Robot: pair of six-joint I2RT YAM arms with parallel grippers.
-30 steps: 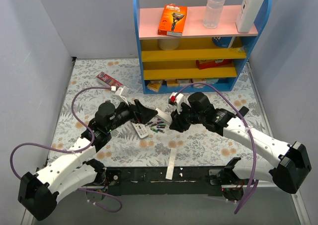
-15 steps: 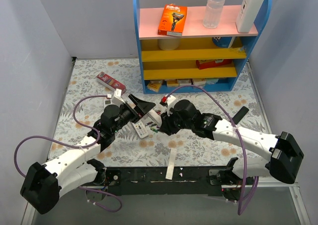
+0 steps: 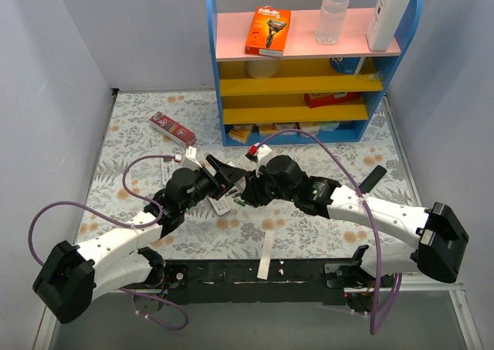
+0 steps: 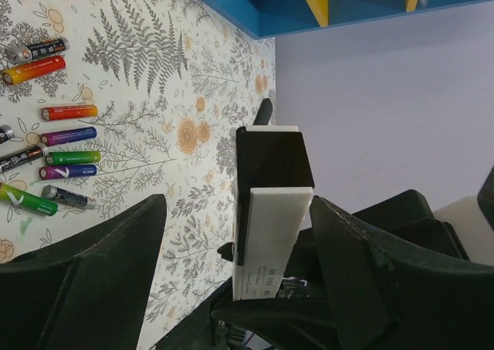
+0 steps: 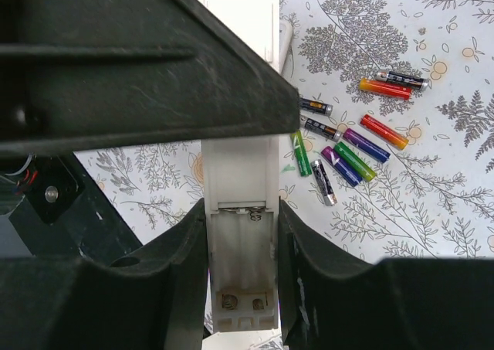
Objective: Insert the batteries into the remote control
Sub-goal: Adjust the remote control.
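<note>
My right gripper is shut on a white remote, gripping its sides. The remote's battery compartment is open and empty, with springs showing. In the left wrist view the same remote stands between the fingers of my left gripper, which is open, with a gap on each side. Several batteries, red, orange, green, purple and black, lie loose on the floral mat just beyond the remote; they also show in the left wrist view and the top view. Both grippers meet mid-table.
A second white remote lies on the mat under the left gripper. A black remote lies to the right. A white strip is at the near edge, a red tube at far left. A blue shelf unit stands behind.
The right gripper has carried the white remote to the left. The left gripper has moved down and turned, and its open fingers now straddle the remote.
</note>
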